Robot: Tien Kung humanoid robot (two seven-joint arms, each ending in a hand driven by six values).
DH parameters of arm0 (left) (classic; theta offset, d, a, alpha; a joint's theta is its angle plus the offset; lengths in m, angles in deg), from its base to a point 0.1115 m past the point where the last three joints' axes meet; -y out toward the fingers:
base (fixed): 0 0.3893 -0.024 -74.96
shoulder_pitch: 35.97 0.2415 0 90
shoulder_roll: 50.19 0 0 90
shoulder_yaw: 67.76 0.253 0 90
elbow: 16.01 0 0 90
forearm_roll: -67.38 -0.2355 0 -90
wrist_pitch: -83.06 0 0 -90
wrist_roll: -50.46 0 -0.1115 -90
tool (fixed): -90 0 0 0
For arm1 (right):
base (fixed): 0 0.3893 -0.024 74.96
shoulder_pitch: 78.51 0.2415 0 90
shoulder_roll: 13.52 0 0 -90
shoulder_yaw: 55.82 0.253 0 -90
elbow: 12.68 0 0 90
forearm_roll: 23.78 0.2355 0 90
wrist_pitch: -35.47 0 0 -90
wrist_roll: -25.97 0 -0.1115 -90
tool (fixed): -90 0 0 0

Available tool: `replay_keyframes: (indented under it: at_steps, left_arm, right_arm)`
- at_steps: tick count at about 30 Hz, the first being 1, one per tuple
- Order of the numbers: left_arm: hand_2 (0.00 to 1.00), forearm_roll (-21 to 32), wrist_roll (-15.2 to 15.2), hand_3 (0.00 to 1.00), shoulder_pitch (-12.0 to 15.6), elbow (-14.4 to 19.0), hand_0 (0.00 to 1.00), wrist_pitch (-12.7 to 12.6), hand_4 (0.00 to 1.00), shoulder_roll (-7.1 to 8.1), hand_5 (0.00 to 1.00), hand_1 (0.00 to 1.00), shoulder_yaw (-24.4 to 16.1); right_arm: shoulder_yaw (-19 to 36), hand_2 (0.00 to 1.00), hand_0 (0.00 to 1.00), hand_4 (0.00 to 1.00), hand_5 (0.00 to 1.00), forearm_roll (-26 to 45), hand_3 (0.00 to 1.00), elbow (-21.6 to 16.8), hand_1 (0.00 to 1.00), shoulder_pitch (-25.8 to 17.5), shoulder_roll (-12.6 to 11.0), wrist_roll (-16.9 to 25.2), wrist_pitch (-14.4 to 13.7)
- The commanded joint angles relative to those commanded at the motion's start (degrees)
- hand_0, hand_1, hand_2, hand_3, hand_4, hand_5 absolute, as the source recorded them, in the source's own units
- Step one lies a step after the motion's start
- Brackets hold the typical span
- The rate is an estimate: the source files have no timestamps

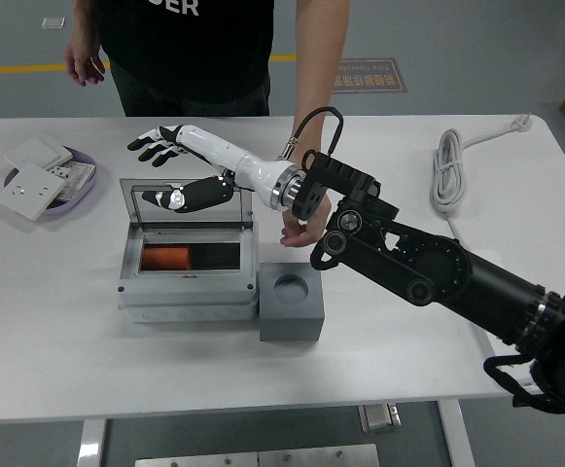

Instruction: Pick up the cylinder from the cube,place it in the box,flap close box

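Note:
The orange cylinder lies inside the grey box, at the left of its opening. The box's windowed lid stands half raised over the back. My right hand hovers open at the lid's upper edge, with the fingers spread behind it, the thumb in front, and nothing held. The grey cube with an empty round recess stands against the box's right side. A person's hand hangs behind my wrist, just behind the cube. My left arm is out of view.
A purple dish with white socket plates sits at the far left. At the right are a coiled white cable and a power strip. The person stands at the far edge, the other hand off the table.

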Motion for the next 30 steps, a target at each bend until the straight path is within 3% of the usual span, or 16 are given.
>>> replay_keyframes:
  at_steps: [15, 20, 30]
  left_arm:
    - [0.854, -0.1, -0.2, 0.951, -0.2, 0.0, 0.923, 0.3, 0.002, -0.06, 0.002, 0.852, 0.1]
    - [0.854, -0.1, -0.2, 0.951, -0.2, 0.0, 0.923, 0.3, 0.002, -0.05, 0.002, 0.852, 0.0]
    - [0.854, 0.1, -0.4, 0.951, -0.1, 0.0, 0.923, 0.4, 0.002, -0.25, 0.002, 0.852, 0.1]
  right_arm:
    - [-0.9, 0.741, 0.846, 0.706, 0.229, 1.7, 0.806, 8.4, 0.724, 1.0, -0.1, 1.4, -0.5]
    - [-1.4, 0.74, 0.839, 0.703, 0.23, 1.6, 0.804, 7.9, 0.722, 0.4, -1.1, 1.3, -0.7]
    - [-2.9, 0.738, 0.835, 0.702, 0.229, 0.3, 0.804, 2.7, 0.719, -1.7, -4.1, 1.0, -1.1]
